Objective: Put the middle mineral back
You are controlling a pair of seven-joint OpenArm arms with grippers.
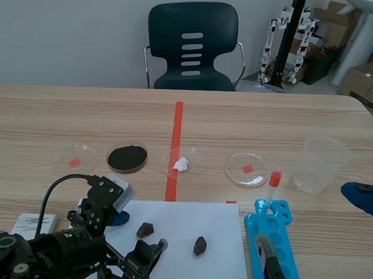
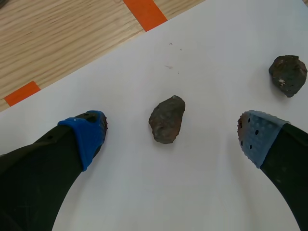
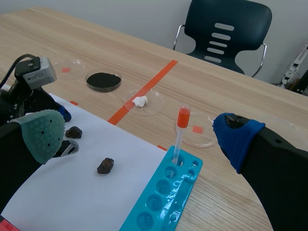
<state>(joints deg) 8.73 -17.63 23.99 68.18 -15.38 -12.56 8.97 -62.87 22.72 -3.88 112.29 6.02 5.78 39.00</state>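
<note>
Brown-grey and rough, mineral lump (image 2: 167,120) on white paper sheet (image 2: 144,192), straddled by spread-open left gripper (image 2: 172,138). Lower straight, close across the narrow waist, lift gently. Farther off, right gripper (image 3: 140,132), also released, near turquoise tube rack (image 3: 163,202). Beyond, clear round dishes (image 1: 201,157).

**Soft, even room light on all three feeds**

I am seeing bright, diffuse light that seems to be falling from overhead. The wooden surface (image 1: 83,111) is reading evenly lit from its near edge to its far one. The white sheet (image 2: 207,62) is glowing bright while still holding its faint marks. The dark mineral (image 2: 166,120) is throwing only a pale, soft-edged shadow onto it. The clear cup (image 1: 320,164) and the petri dish (image 1: 235,162) are catching small, weak glints along their rims.
</note>
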